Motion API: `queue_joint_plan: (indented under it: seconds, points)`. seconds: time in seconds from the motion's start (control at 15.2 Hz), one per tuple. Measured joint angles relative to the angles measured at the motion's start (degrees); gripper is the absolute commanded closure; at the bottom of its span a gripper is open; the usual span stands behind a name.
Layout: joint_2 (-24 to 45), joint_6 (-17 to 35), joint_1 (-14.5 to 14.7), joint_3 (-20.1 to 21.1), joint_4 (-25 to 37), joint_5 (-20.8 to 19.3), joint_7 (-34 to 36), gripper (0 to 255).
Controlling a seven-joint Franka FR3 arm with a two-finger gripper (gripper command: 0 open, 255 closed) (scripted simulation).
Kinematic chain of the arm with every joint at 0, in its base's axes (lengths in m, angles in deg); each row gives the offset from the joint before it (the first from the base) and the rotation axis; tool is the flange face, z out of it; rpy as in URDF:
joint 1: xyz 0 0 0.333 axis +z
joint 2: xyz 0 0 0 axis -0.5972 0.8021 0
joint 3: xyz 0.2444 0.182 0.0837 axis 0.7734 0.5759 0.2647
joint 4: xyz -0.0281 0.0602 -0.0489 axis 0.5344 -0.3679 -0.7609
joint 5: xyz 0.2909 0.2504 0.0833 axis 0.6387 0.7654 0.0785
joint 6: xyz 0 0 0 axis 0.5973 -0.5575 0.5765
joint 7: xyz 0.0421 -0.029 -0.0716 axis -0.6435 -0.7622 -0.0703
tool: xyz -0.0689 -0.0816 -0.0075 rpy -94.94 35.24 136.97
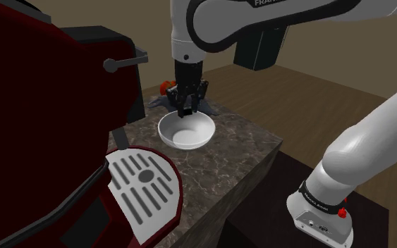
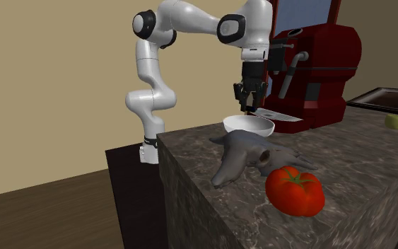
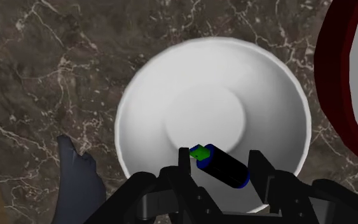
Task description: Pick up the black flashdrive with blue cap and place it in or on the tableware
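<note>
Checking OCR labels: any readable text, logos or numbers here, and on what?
"FRAN", cut by the picture's top edge: on the white arm link, shoulder view.
Lettering on the dark band near the arm's base: too small to read.
Nothing else readable.

Shoulder: high beside coffee machine (image 1: 49,84), looking down over counter (image 1: 239,151).
Second exterior: low, counter's far end, facing arm (image 2: 148,71).
Wrist: straight down, close over bowl (image 3: 152,95).
Shared: bowl.

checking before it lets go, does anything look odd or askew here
The flash drive sits slanted in the gripper above the white bowl, not square to the fingers. An animal skull lies on the counter beside a tomato, odd for a kitchen.
</note>
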State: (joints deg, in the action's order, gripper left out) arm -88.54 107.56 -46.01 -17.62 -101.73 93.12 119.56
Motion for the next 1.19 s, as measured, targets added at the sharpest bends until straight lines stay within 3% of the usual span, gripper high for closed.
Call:
queue_joint_plan:
  seconds: [0.53,0.92,0.99,1.19]
  points:
    - [1.4,6.2,0.1,0.9,-5.0,-0.3,0.4,255]
    - [1.5,6.7,0.1,0.9,-5.3,-0.4,0.5,255]
    - [1.5,6.7,0.1,0.9,-5.3,-0.4,0.5,0]
    - [1.5,6.7,0.1,0.9,-5.3,-0.4,0.5,0]
